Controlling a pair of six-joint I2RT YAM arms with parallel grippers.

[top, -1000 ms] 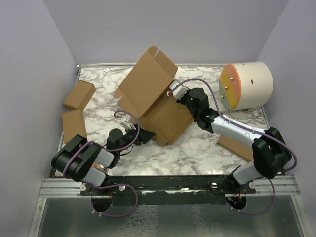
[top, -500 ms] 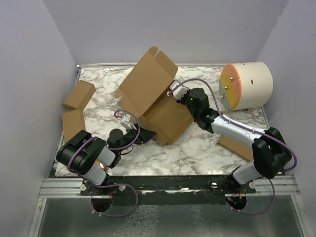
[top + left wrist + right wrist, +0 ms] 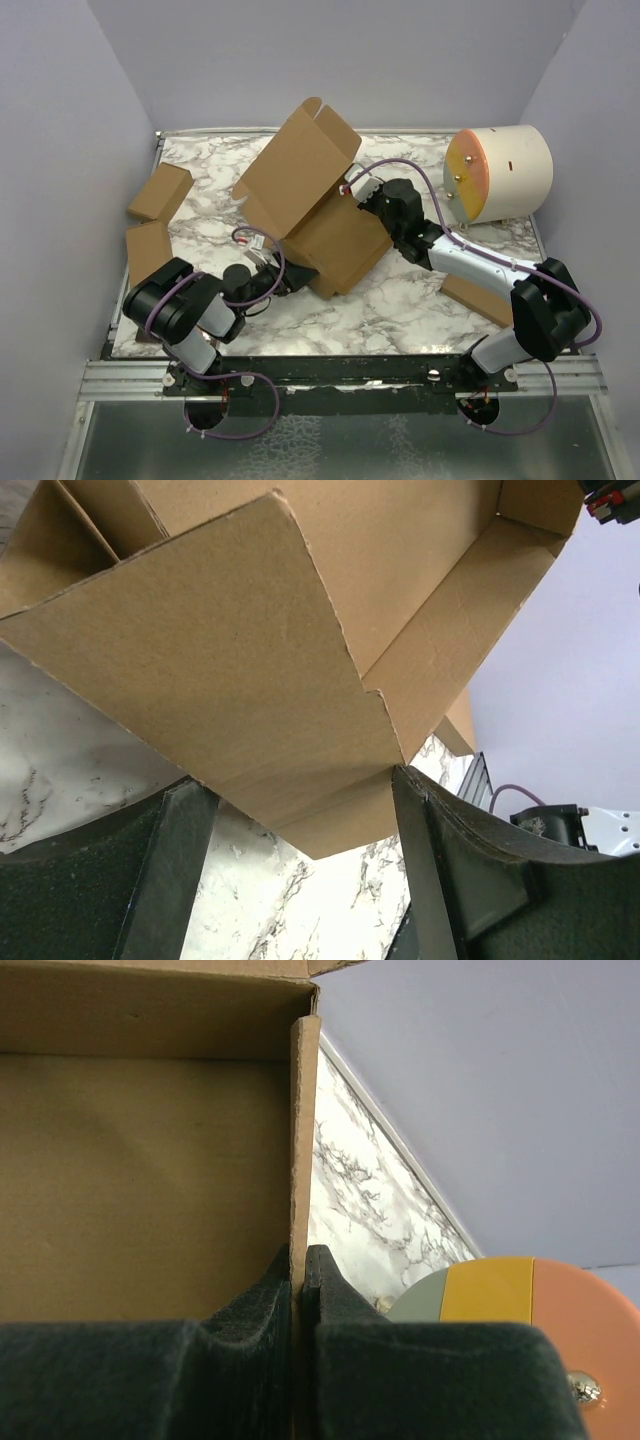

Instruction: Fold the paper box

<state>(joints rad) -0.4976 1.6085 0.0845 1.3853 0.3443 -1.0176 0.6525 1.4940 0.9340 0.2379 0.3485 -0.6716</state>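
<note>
The paper box [image 3: 335,240] lies tilted in the middle of the marble table, its big lid [image 3: 298,170] raised toward the back left. My right gripper [image 3: 356,194] is shut on the box's upright side wall [image 3: 303,1140], one pad on each face of the cardboard edge. My left gripper [image 3: 290,278] is low at the box's near-left corner. In the left wrist view its fingers [image 3: 440,860] stand wide apart and open, with the box's lower corner [image 3: 320,780] hanging between them and brushing the right finger.
Two small brown boxes [image 3: 160,192] [image 3: 150,250] lie at the table's left edge, and a third [image 3: 475,298] is under the right arm. A cream cylinder with an orange end [image 3: 498,172] stands at the back right. Purple walls close in three sides.
My left gripper's jaws have spread wider and its arm has swung a little to the right near the box corner. The right gripper holds the wall as before.
</note>
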